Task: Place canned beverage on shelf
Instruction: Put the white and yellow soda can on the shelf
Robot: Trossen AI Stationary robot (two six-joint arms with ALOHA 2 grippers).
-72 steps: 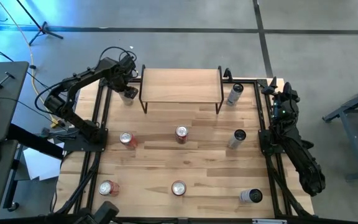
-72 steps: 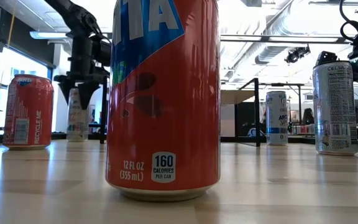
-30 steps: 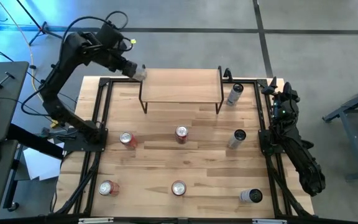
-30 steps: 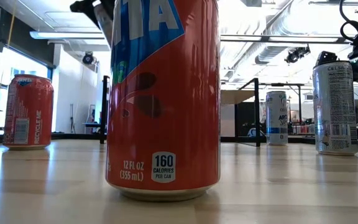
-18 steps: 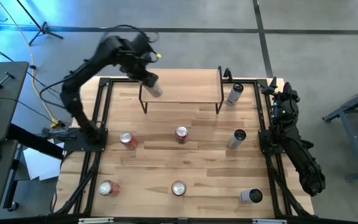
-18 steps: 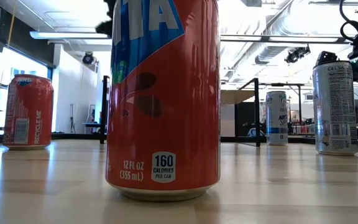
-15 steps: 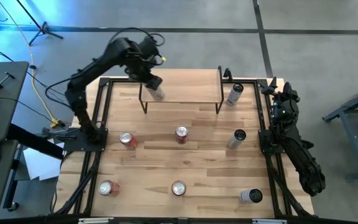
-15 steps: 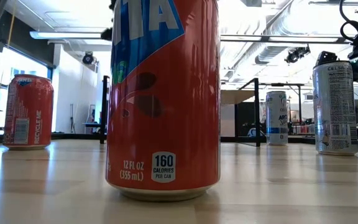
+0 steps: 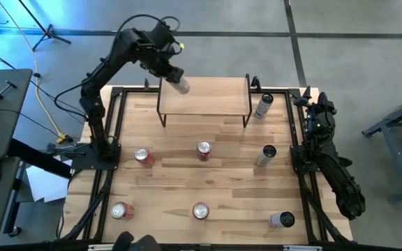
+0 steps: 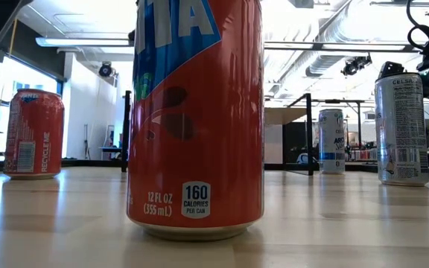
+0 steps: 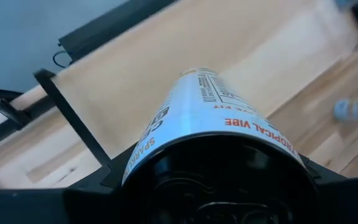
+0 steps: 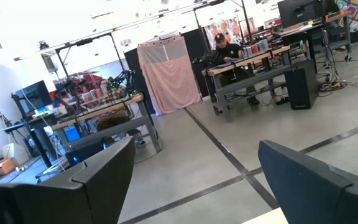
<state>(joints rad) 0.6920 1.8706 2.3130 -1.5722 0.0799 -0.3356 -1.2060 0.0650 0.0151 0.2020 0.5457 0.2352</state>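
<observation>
Can: white canned beverage (image 9: 181, 86), clasped in the left gripper (image 9: 174, 78), carried in the air above the shelf's left end.
Long axis: tilted, not upright; in the left wrist view the can (image 11: 213, 118) points away from the gripper toward the board.
Shelf: light wooden top (image 9: 211, 97) on thin black legs, at the bench's far edge; nothing stands on it.
Coming move, judged: bring the can upright and lower it onto the board.
Nearer arm: left; the right gripper (image 12: 191, 180) is parked folded along the bench's right rail, jaws apart, grasping nothing.
Bench (image 9: 229, 174): other cans standing loose, red and silver.
</observation>
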